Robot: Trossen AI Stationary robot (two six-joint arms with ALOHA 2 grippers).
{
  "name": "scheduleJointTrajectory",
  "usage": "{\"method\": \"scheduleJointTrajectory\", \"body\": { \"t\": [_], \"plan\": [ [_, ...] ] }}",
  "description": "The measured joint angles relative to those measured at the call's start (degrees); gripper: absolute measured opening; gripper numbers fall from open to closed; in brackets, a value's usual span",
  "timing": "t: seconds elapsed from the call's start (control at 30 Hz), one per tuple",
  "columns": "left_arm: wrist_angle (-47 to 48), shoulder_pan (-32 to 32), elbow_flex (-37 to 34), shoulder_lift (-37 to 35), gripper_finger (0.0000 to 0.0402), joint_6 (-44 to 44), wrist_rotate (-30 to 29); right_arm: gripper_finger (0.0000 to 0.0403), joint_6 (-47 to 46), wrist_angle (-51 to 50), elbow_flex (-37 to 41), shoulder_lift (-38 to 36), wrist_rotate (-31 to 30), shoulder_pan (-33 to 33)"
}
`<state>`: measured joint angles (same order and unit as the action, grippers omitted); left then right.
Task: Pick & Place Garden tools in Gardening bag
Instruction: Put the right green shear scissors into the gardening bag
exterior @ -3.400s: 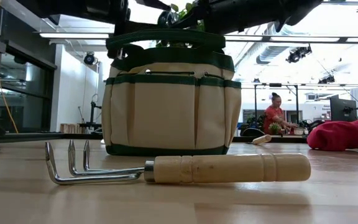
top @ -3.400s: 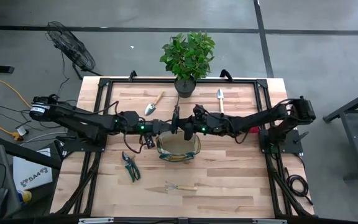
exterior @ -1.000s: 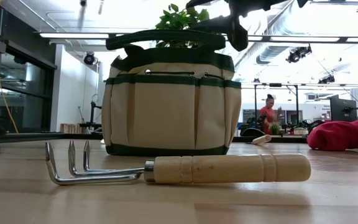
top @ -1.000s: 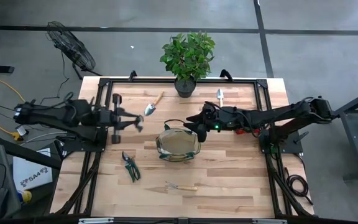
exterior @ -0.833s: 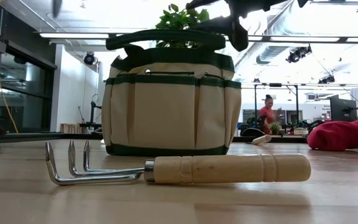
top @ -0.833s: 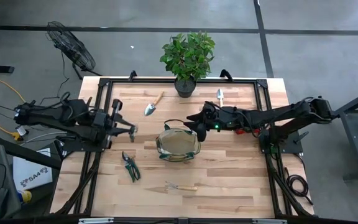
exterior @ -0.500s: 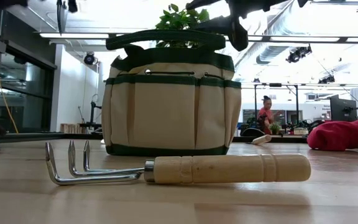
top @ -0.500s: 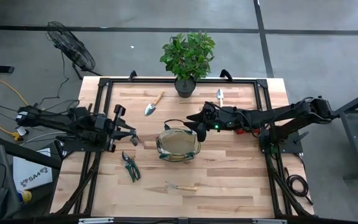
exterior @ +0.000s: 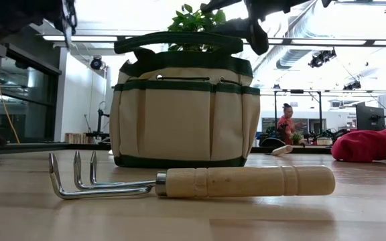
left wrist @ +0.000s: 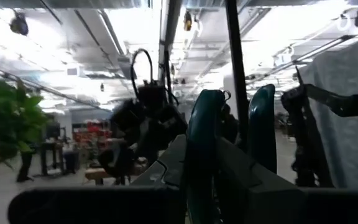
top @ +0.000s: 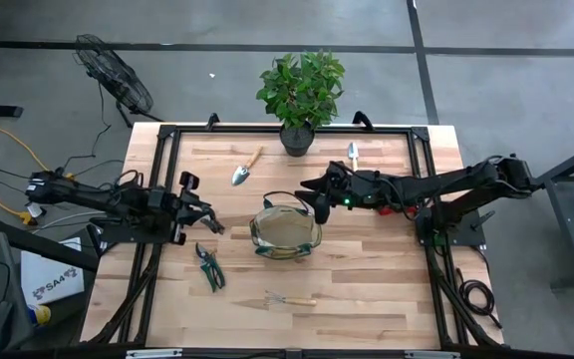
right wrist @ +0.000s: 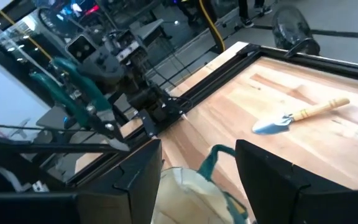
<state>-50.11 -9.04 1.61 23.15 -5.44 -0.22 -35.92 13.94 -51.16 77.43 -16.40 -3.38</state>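
The left hand (top: pixel 205 221), narrowly closed on green-handled pruning shears (right wrist: pixel 73 99), hovers just left of the bag (top: pixel 267 244) standing mid-table. The nearer arm, it need only carry them rightward over the open mouth. The right hand (top: pixel 314 199) waits at the far rim, wide and empty.

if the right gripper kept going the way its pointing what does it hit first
Probably nothing near: the right gripper points toward the table's left over the gardening bag rim; farther along sit the left gripper and its held pruning shears. Depth unclear.
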Motion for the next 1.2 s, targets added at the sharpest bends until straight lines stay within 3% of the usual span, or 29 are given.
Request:
{"method": "scheduleJointTrajectory", "body": {
  "t": [0.37, 0.97, 1.2],
  "plan": [
    [-3.5, 0.0, 0.8, 9.6, 0.0044, -2.0, -4.6, 0.0197, 0.1, 0.0, 0.0, 0.0, -1.8, 0.0],
    [-31.3, 0.0, 1.5, 36.7, 0.0044, -1.9, -10.8, 0.0197, 1.3, 0.0, 0.0, 0.0, -2.1, 0.0],
    [-32.2, 0.0, 5.3, 43.9, 0.0044, -1.8, -10.5, 0.0197, 1.3, 0.0, 0.0, 0.0, -2.1, 0.0]
  ]
}}
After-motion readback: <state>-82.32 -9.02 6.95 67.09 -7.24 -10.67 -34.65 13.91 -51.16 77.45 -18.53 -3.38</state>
